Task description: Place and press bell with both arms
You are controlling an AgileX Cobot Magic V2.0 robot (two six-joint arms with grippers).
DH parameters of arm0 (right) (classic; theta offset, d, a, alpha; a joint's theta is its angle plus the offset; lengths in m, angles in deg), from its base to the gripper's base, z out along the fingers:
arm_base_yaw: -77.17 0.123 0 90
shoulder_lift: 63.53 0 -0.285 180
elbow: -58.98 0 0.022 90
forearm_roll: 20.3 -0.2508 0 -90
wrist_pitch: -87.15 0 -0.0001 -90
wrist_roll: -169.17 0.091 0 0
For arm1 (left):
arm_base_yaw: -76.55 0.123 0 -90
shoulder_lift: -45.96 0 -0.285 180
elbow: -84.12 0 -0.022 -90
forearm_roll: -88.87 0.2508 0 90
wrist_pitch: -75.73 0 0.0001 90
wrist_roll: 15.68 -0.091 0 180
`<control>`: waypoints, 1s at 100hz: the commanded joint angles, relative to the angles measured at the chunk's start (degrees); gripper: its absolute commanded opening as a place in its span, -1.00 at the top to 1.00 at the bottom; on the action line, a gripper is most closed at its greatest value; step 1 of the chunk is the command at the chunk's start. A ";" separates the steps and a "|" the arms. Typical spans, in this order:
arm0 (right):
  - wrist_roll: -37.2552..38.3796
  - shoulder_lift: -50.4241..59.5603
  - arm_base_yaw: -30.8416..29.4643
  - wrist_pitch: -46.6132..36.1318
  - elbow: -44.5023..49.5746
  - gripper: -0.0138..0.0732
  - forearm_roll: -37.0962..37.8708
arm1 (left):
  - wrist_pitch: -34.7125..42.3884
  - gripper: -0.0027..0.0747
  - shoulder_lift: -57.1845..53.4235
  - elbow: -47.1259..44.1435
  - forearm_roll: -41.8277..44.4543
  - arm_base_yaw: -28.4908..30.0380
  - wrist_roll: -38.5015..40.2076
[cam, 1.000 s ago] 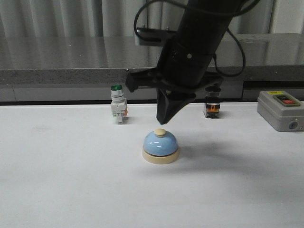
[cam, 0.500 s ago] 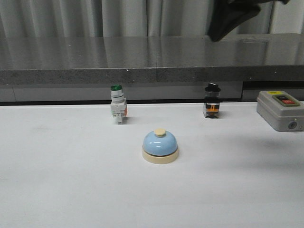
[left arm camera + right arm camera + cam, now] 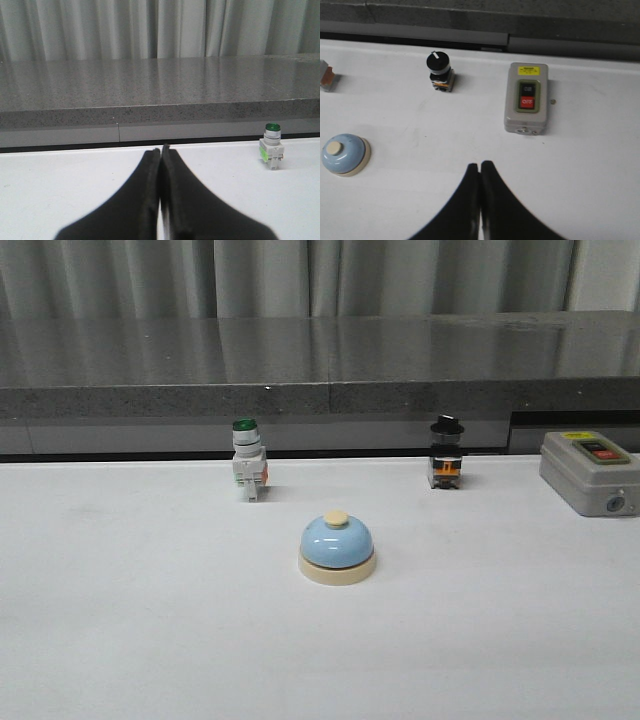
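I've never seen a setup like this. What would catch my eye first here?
Probably the little light-blue bell, sitting alone in the middle of the white table with nothing touching it. Behind it stand a green-capped switch to the left and a black-capped switch to the right, with a grey on/off box at the far right. Each wrist camera shows closed black fingertips: left gripper, right gripper.

A white table [image 3: 120, 640] filled the foreground, its surface matte and evenly lit, with soft, faint shadows. Directly behind the table ran a long grey speckled counter [image 3: 200, 370], its polished top reflecting pale vertical streaks. A lighter grey band and a dark gap lay under the counter's front edge, where it met the table. Behind the counter hung grey pleated curtains [image 3: 150, 275], closed across the whole back wall.
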 commanded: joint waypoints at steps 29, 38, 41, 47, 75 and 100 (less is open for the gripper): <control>0.00 24.92 -2.39 -5.07 12.73 0.82 1.32 | 4.77 0.98 -1.70 -2.42 -0.79 0.17 0.56; 0.00 29.16 -2.39 -4.83 14.87 0.82 1.32 | 4.77 0.98 -1.70 -2.42 -0.79 0.17 0.56; 0.00 30.67 -2.39 -4.36 15.35 0.82 1.32 | 4.77 0.98 -1.70 -2.42 -0.79 0.17 0.56; 0.00 32.61 -2.39 -3.43 16.07 0.82 1.32 | 4.77 0.98 -1.70 -2.42 -0.79 0.17 0.56; 0.00 34.56 -2.39 -1.86 16.26 0.82 1.32 | 4.77 0.98 -1.70 -2.42 -0.79 0.17 0.56; 0.00 34.56 -2.39 -1.86 16.26 0.82 1.32 | 4.77 0.98 -1.70 -2.42 -0.79 0.17 0.56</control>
